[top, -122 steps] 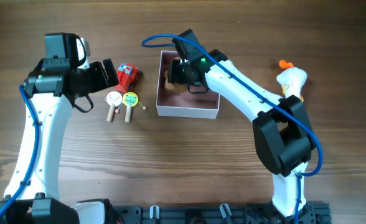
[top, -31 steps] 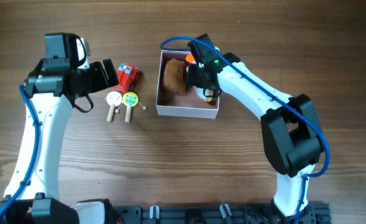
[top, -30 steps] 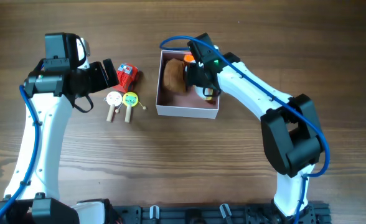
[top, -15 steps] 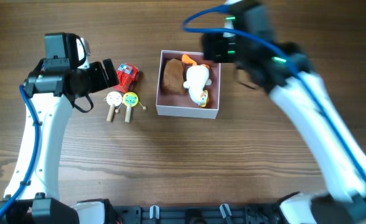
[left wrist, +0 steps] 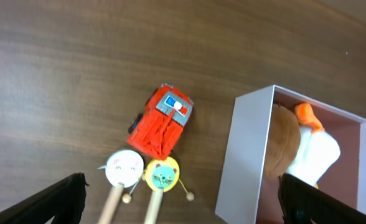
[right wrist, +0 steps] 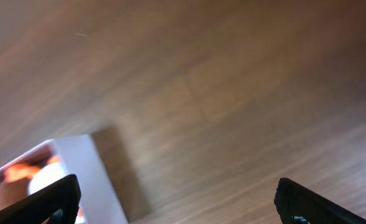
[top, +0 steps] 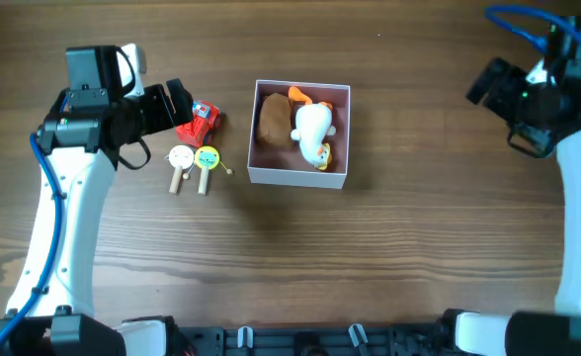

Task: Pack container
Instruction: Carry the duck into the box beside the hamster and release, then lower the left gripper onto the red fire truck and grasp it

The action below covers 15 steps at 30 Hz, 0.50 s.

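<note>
A table (top: 271, 257) of dark brown wood fills every view from edge to edge, its grain running left to right in long, fine streaks, with looser, wavier figure toward the near left corner. The light is soft and even, casting only short, faint shadows on the wood. A black rail (top: 370, 336) with small brackets lies along the near edge.

L arm reaches fwd on left side; L gripper (top: 176, 107) jaws wide apart, empty. R gripper (top: 503, 107) raised far right, jaws apart, empty.
</note>
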{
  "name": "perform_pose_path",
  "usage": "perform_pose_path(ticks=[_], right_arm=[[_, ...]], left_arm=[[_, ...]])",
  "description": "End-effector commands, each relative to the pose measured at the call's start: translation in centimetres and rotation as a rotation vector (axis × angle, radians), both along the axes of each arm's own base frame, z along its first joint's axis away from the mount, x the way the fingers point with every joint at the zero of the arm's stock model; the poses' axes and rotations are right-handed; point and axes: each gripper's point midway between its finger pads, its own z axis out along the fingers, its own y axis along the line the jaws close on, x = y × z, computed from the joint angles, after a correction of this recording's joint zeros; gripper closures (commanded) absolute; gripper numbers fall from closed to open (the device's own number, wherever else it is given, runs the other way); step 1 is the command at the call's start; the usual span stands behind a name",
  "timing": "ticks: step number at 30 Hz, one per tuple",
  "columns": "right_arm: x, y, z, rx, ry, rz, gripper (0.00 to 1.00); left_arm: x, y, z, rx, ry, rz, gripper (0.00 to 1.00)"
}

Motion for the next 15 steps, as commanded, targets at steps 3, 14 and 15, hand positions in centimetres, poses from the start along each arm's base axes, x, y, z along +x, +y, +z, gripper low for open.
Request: perform_pose_path(ticks=[3, 14, 15], right_arm=[[0.0, -0.7, -5.8, 0.124, 0.153, -0.046, 0.00], [0.6, -0.8, -10.9, 0.154, 0.297, -0.051, 0.00], [0.6, -0.8, -10.9, 0.155, 0.298, -0.051, 0.00]], left_arm=[[1.4, -1.3, -3.9, 0.164, 0.140, -0.210, 0.03], [4.5, -1.2, -12.6, 0.362, 0.274, -0.299, 0.09], [4.6, -1.0, -12.9, 0.361, 0.276, -0.291, 0.09]])
